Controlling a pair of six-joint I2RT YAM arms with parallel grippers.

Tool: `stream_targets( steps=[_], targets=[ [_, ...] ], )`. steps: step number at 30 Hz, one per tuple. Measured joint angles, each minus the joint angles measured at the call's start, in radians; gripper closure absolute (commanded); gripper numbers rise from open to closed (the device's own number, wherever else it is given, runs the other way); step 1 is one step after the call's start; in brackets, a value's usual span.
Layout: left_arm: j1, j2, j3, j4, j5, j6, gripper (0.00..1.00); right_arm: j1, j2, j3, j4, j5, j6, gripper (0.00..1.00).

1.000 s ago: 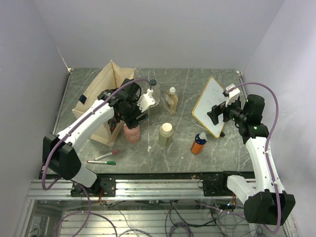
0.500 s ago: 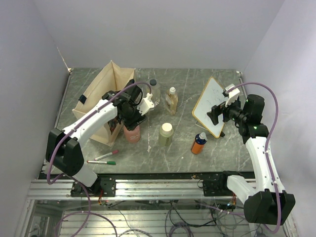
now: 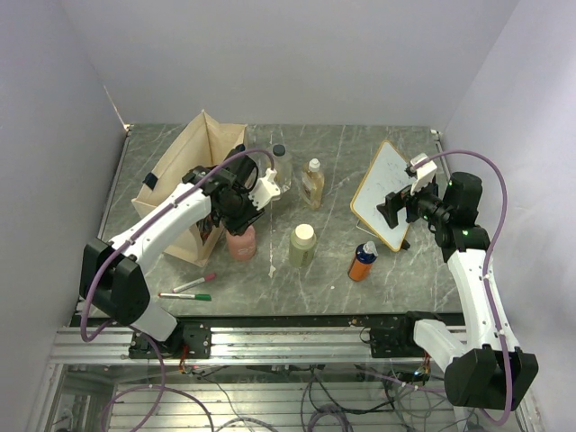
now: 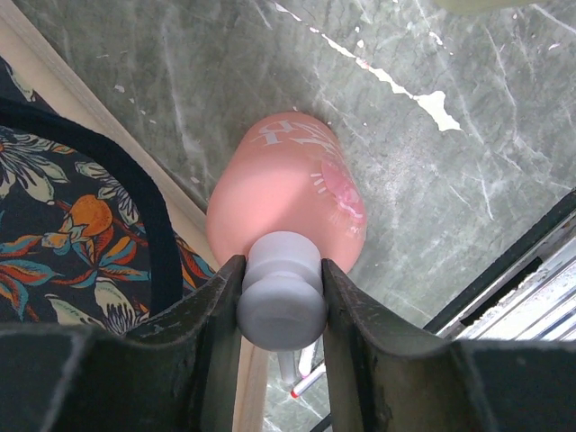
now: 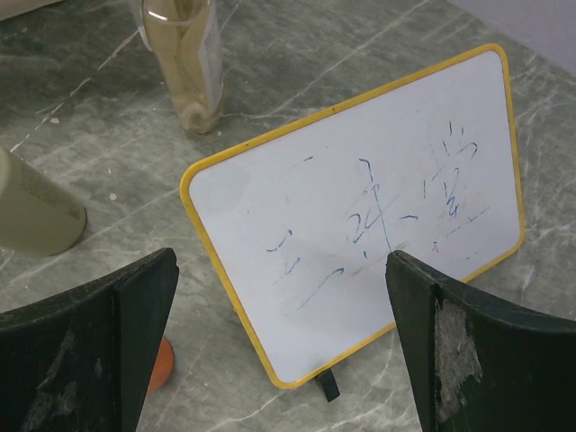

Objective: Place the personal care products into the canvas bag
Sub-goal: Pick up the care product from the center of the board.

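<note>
Marble surface (image 3: 342, 261); overhead hides the grip, wrist cam shows left tool (image 4: 281, 279) clamping pink bottle (image 4: 279, 193) by cap (image 4: 281, 310); right tool (image 5: 279, 261) gapes, empty

Plain pale lilac walls (image 3: 297, 63) close in a grey-green, white-veined marbled worktop (image 3: 324, 261) on three sides. An aluminium rail (image 3: 288, 346) runs along its near edge.

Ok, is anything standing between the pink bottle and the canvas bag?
Nothing visible. The pink bottle stands beside the canvas bag, with the left gripper closed on its white cap; only the bag's own tall wall has to be cleared.
</note>
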State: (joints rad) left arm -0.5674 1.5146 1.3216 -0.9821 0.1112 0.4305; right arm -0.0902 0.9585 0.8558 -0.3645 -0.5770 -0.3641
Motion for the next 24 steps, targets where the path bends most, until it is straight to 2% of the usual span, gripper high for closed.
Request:
stream_targets(
  steps=[4,5,15,24],
  targets=[
    [0.000,0.000,0.005,-0.011,0.006,0.011,0.92,0.000,0.000,0.000,0.000,-0.001,-0.003,0.00],
    [0.000,0.000,0.005,-0.014,0.011,0.016,0.93,0.000,0.000,0.000,0.000,-0.002,-0.004,0.00],
    [-0.002,-0.008,0.048,-0.107,0.106,0.111,0.93,0.000,0.000,0.000,0.000,-0.003,-0.005,0.00],
    [-0.002,-0.028,0.256,-0.207,0.137,0.154,0.93,0.000,0.000,0.000,0.000,-0.003,-0.011,0.00]
  ],
)
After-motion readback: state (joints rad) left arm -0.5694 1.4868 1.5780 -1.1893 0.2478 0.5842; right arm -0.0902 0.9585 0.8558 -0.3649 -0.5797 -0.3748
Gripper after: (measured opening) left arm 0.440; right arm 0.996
